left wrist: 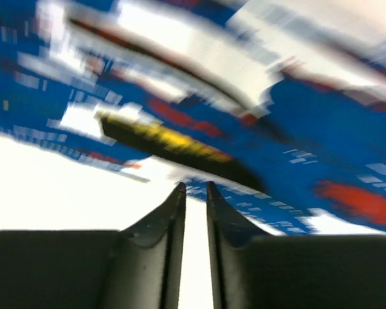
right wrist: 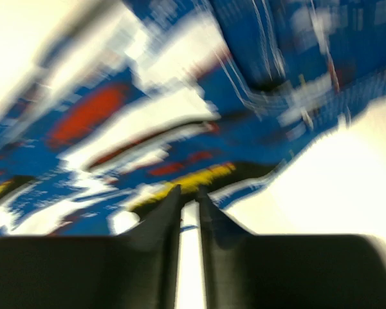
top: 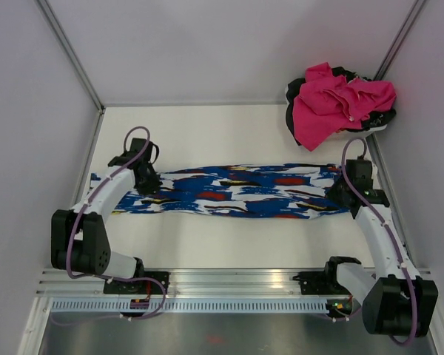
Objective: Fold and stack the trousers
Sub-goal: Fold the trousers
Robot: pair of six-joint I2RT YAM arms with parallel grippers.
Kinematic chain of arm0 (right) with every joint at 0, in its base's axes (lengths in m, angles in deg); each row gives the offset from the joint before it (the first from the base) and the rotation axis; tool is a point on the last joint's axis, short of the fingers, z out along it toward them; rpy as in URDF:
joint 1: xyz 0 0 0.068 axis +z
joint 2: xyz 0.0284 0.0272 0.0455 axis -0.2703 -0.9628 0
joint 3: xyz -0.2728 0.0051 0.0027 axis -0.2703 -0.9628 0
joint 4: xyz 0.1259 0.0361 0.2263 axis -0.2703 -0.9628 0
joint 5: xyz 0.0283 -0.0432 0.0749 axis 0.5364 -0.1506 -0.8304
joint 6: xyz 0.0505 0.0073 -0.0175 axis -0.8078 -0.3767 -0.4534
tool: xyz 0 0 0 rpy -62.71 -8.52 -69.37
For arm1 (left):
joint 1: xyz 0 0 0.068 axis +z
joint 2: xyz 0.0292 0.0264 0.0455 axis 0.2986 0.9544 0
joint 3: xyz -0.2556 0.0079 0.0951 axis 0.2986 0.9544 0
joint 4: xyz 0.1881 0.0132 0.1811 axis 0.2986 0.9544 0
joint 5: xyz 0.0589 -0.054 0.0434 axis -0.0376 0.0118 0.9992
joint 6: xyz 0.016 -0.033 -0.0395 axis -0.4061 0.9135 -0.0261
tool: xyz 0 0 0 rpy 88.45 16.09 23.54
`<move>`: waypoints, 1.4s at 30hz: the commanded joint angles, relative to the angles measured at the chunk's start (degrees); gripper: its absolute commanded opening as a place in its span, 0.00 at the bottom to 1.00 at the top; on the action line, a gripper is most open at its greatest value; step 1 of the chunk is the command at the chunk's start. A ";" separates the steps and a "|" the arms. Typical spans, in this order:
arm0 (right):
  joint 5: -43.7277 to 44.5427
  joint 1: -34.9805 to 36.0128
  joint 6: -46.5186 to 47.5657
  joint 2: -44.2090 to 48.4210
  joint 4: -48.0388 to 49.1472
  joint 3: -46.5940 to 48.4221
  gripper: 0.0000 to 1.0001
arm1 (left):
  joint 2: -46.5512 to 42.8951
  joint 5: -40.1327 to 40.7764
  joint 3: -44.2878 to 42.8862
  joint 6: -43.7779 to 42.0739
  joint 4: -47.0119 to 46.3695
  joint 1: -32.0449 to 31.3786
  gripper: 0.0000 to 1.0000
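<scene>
The long soft royal-blue trousers with white, red, black and yellow blotches (top: 237, 194) lay flat in a strip across the pale table (top: 229, 248), one end under each arm. The step appeared to be folding the strip long edge over long edge. Doing it well would call for both ends pinched through all layers at the near edge, lifted evenly, and edges matched before release — uneven height would skew the fold.

The left gripper (top: 149, 181) sat low over the left end and the right gripper (top: 339, 194) over the right end. In the blurred wrist views each pair of jaws stood nearly closed — only a thin bright slit between them, with no cloth visibly pinched. A crumpled pink garment (top: 337, 103) lay in the far right corner.
</scene>
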 commanded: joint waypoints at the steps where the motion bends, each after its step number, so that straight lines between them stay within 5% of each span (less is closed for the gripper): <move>1: -1.22 0.21 4.15 -0.70 -1.80 11.60 0.26 | -1.95 -2.36 -9.16 -4.53 0.04 0.10 0.27; 3: -2.44 0.21 6.43 -3.33 0.21 14.94 0.41 | -1.51 -2.54 -11.28 -4.62 -1.54 0.10 0.45; 5: -2.97 0.21 6.53 -5.62 2.50 16.09 0.41 | 0.50 -2.71 -12.86 -4.71 -2.60 0.19 0.58; 8: -6.22 0.21 5.57 -10.19 7.68 14.71 0.43 | 4.28 -4.82 -12.96 -4.10 -4.35 0.19 0.64; 17: -4.83 0.12 6.88 -23.99 15.43 12.23 0.48 | 15.52 -5.70 -12.86 -3.92 -13.23 0.63 0.61; 42: 0.18 0.21 7.93 -40.25 23.08 20.22 0.48 | 33.56 6.86 -25.43 -4.36 -9.63 0.36 0.63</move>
